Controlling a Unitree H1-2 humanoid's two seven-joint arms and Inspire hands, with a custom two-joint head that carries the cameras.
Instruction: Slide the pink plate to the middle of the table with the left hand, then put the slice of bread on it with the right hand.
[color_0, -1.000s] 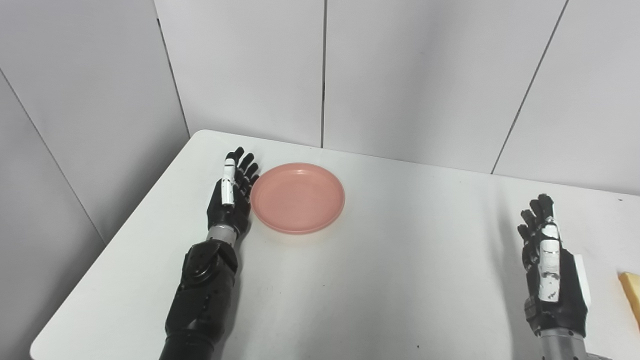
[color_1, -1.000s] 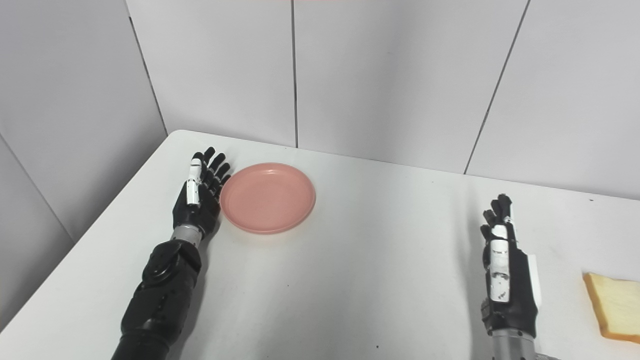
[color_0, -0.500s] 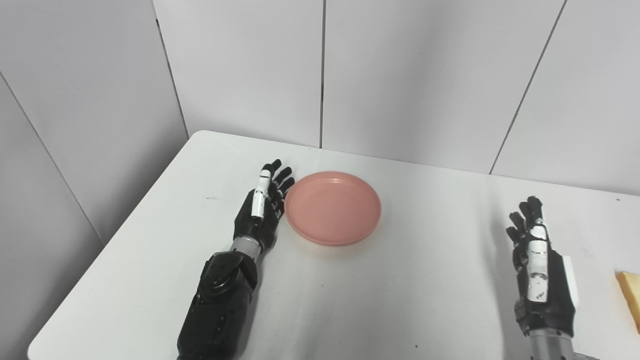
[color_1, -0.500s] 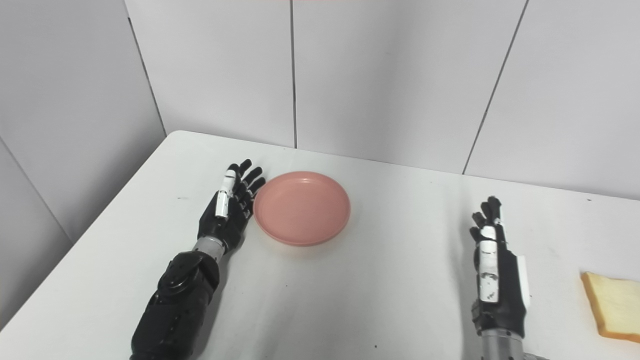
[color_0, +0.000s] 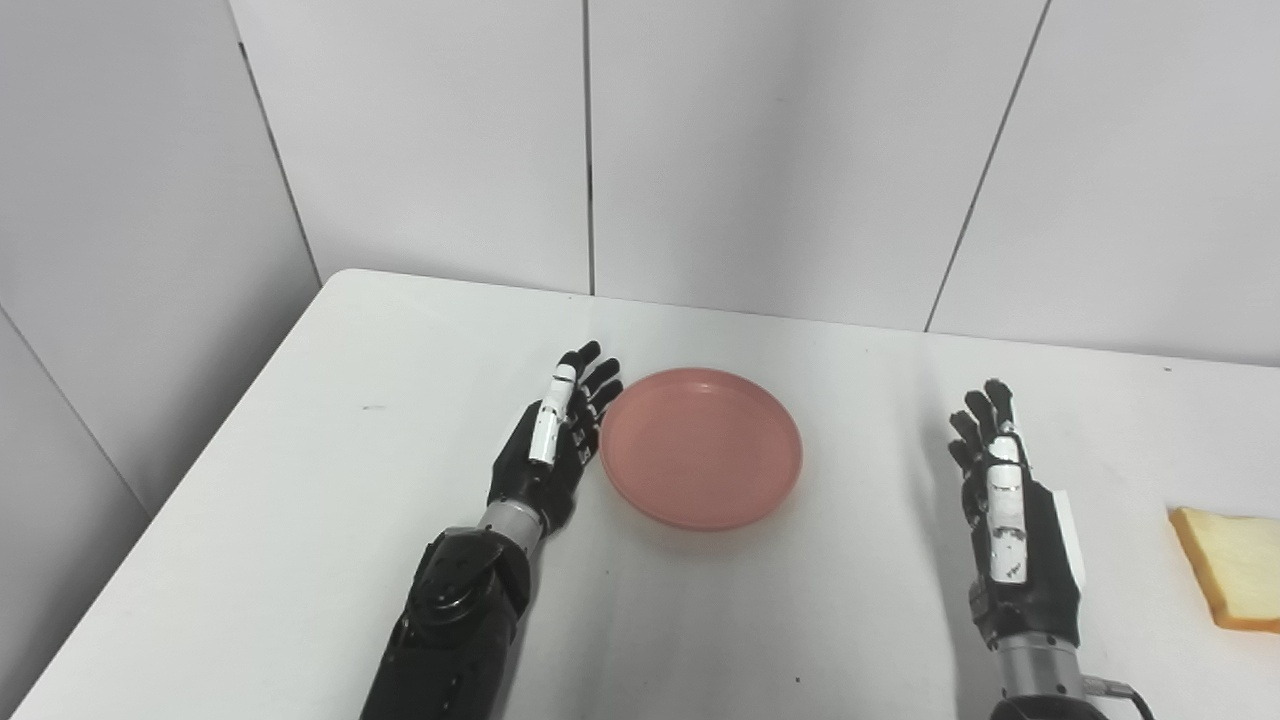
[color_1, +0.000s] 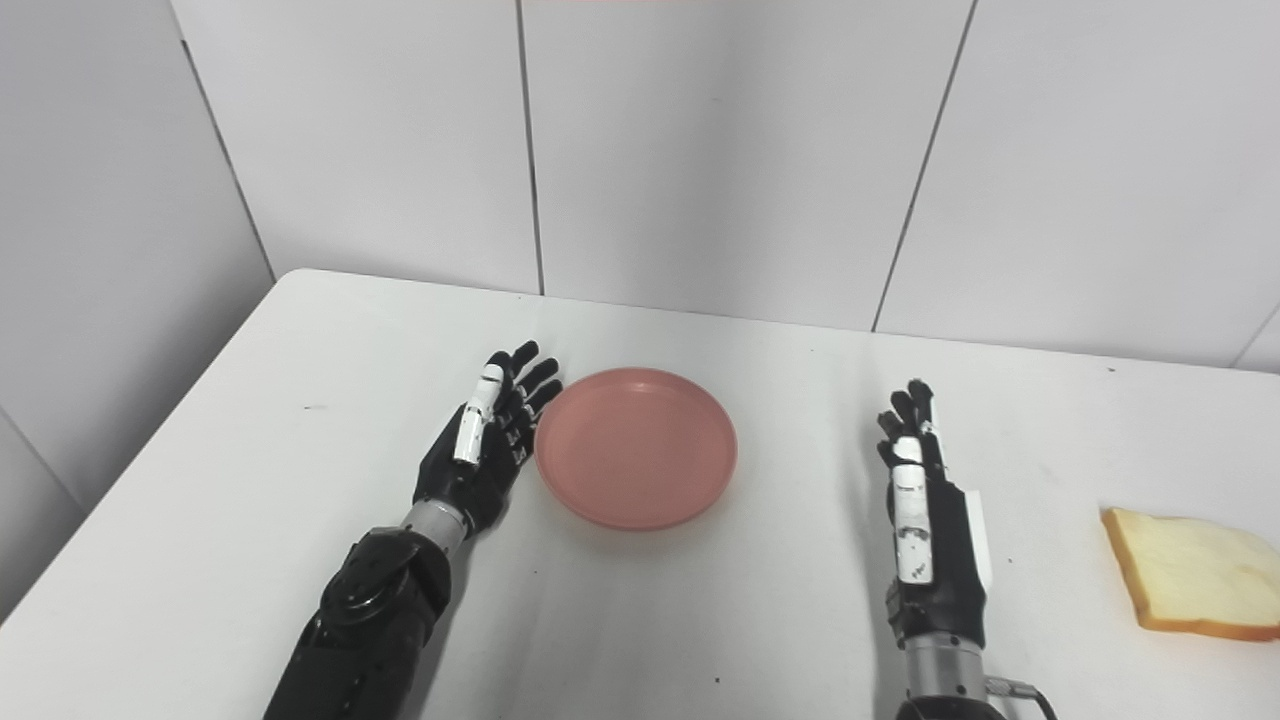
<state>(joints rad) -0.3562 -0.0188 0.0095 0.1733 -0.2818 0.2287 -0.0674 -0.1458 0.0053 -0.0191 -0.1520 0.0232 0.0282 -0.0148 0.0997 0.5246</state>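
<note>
The pink plate (color_0: 702, 446) lies flat near the middle of the white table (color_0: 330, 420). My left hand (color_0: 550, 445) stands on edge, open, its fingers pressed against the plate's left rim. My right hand (color_0: 1010, 520) is open too, on edge and holding nothing, well to the right of the plate. A slice of bread (color_1: 1190, 573) lies flat near the table's right side, to the right of that hand and apart from it.
Grey wall panels (color_0: 780, 150) rise right behind the table's far edge. The table's left edge runs diagonally down toward the bottom left corner of both views.
My left hand has pushed the plate rightward toward the table's middle. The camera has also swung right, so more of the bread shows. The right hand has stayed open.
</note>
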